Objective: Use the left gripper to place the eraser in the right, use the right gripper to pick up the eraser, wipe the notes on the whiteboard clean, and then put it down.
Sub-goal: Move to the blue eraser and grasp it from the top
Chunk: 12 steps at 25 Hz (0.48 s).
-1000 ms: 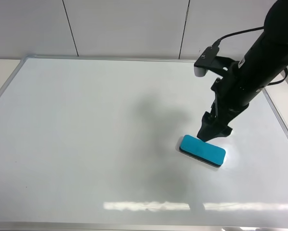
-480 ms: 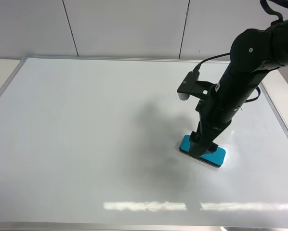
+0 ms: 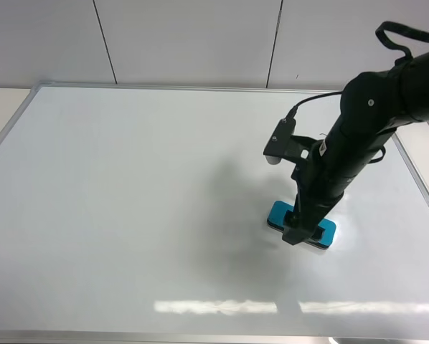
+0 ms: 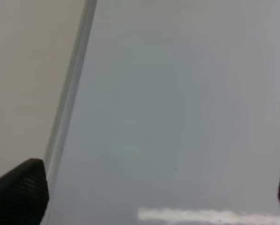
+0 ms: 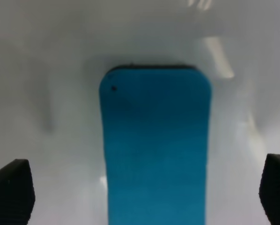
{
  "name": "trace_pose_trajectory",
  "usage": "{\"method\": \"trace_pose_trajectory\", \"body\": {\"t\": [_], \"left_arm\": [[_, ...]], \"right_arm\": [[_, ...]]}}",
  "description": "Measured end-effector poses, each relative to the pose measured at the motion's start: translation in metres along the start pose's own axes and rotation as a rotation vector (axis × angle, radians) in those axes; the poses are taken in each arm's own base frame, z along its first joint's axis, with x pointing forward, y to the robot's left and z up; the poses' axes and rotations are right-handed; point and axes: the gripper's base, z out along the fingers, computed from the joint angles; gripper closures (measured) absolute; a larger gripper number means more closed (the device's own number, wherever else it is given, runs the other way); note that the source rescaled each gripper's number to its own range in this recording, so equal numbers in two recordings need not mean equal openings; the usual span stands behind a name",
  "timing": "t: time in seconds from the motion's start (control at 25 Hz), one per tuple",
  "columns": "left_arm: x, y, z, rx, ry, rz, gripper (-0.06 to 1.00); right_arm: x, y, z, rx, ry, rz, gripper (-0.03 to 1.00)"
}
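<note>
Eraser [image 5: 156,140] flat on the whiteboard [image 3: 128,201], straddled by the wide-apart right end effector [image 3: 299,231]; left end effector [image 4: 151,190] also apart.

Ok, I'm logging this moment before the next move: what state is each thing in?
right gripper: open, straddling the eraser, not gripping it.
eraser: lying flat on the whiteboard, teal side up.
left gripper: open, empty.
whiteboard: lying flat, no writing visible.

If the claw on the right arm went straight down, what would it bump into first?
The right gripper would most likely meet the eraser, which lies between its open fingers; the fingertips may reach the whiteboard beside it.
</note>
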Motion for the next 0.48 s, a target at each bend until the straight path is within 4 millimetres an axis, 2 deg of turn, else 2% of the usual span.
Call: {"method": "trace_pose_trajectory", "body": {"t": [0.16,0.48], "left_arm": [[0.0000,0.0000,0.0000,0.000,0.000,0.000,-0.06],[0.0000,0.0000,0.0000,0.000,0.000,0.000,-0.06]], "right_arm": [[0.0079,0.0052,0.0086,0.012,-0.013,0.012,0.05],[0.0075,0.0051,0.0104,0.024,-0.038,0.030,0.05]]}}
